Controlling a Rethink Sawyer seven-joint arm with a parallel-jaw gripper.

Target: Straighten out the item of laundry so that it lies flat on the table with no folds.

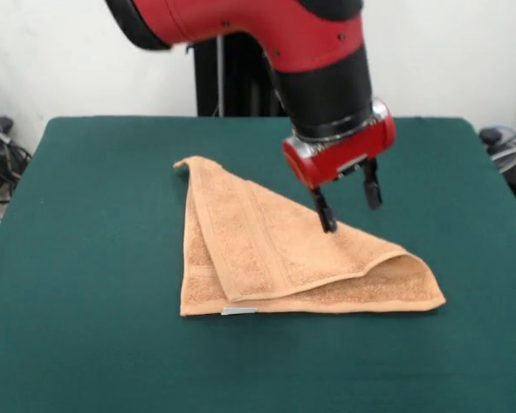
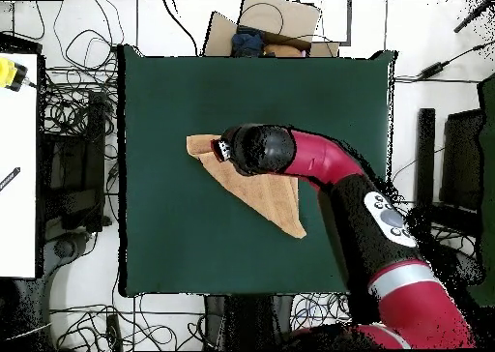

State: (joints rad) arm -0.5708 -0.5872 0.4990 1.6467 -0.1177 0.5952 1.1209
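The item of laundry (image 1: 267, 249) is a light orange-tan towel folded over itself into a rough triangle at the middle of the green table (image 1: 86, 258). One corner points far left, and another reaches near right, where the fold bulges. A small white tag (image 1: 238, 311) shows at its near edge. My gripper (image 1: 351, 213) hangs open over the towel's right part, one fingertip (image 1: 327, 225) at the folded layer's upper edge, with nothing between the fingers. In the overhead view the arm's end (image 2: 253, 147) covers the gripper and part of the towel (image 2: 271, 198) on the table (image 2: 174, 232).
Cables lie on the floor around the table (image 2: 77, 126). A cardboard box (image 2: 266, 24) sits past one table edge. A white surface (image 2: 17, 164) stands at the left of the overhead view. Green cloth shows on every side of the towel.
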